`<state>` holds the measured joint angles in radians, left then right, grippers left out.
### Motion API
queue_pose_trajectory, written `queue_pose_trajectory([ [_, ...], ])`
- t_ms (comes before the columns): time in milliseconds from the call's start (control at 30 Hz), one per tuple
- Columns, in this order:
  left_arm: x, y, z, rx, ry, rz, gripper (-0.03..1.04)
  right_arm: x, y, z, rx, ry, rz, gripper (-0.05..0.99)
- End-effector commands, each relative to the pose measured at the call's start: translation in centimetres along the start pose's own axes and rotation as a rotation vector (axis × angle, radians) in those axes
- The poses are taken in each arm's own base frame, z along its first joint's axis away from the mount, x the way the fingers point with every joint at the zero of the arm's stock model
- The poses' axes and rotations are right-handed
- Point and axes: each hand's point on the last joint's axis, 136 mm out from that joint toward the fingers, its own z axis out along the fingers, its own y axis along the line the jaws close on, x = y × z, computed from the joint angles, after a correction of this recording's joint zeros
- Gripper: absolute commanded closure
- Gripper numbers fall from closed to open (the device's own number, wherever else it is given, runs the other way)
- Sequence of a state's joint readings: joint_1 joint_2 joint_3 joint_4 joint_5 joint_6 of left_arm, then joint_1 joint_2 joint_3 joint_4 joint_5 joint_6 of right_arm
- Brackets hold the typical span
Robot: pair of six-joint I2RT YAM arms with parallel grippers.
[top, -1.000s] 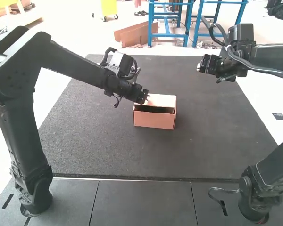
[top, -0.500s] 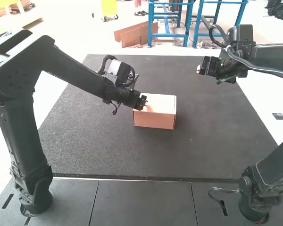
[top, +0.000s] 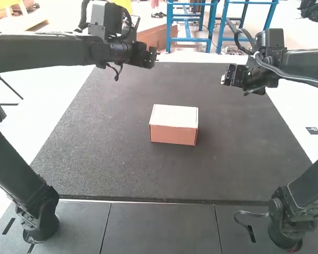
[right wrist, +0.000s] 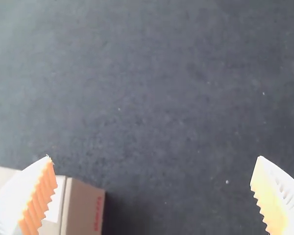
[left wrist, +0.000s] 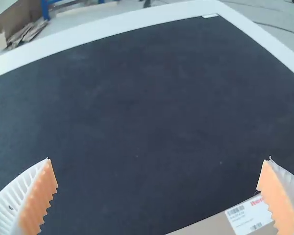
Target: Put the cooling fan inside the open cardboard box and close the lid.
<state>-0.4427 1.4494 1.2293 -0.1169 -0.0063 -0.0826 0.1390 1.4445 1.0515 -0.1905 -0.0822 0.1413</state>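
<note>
- The left gripper (top: 152,56) hangs high over the far left part of the black mat (top: 90,143), well apart from the box. Its white ribbed fingers (left wrist: 35,199) with orange pads are spread wide and hold nothing.
- The cardboard box (top: 174,125) sits near the middle of the mat with its lid folded down flat, so its contents are hidden.
- The right gripper (top: 224,74) hovers above the far right part of the mat, pointing towards the left. Its jaws are wide apart, with mat and an end of the box showing between them.
</note>
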Motion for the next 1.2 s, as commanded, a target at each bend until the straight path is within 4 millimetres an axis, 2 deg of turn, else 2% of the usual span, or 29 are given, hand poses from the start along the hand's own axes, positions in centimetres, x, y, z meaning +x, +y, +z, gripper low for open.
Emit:
queue_pose_trajectory([
  [0, -0.7, 0.2, -1.3, -0.005, -0.021, 0.011, 0.04, -4.1, 0.8, -3.0, -0.031, -0.134, -0.018, 0.02],
  [100, -1.8, 0.3, -3.3, -0.012, -0.072, 0.015, 0.04, -5.9, 0.7, -4.8, -0.021, -0.250, -0.016, 0.02],
  [167, -2.9, 0.9, -4.7, -0.052, -0.139, 0.007, 0.04, -7.0, 1.1, -6.1, -0.028, -0.328, -0.078, 0.02],
  [333, -5.3, 2.4, -9.5, -0.129, -0.365, -0.015, 0.05, -7.0, 1.2, -8.2, -0.019, -0.403, -0.157, 0.02],
  [400, -5.4, 2.6, -11.5, -0.144, -0.440, -0.017, 0.06, -6.7, 1.0, -9.0, -0.015, -0.423, -0.161, 0.02],
  [500, -4.0, 2.9, -13.5, -0.163, -0.461, -0.020, 0.06, -6.1, 1.1, -10.5, -0.016, -0.468, -0.181, 0.02],
  [833, 0.6, 3.6, -18.2, -0.204, -0.497, -0.039, 0.05, -2.1, 0.6, -14.0, -0.022, -0.552, -0.210, 0.02],
  [1167, 7.4, 3.5, -19.9, -0.193, -0.483, -0.042, 0.04, 1.2, 0.5, -16.2, -0.052, -0.650, -0.229, 0.02],
])
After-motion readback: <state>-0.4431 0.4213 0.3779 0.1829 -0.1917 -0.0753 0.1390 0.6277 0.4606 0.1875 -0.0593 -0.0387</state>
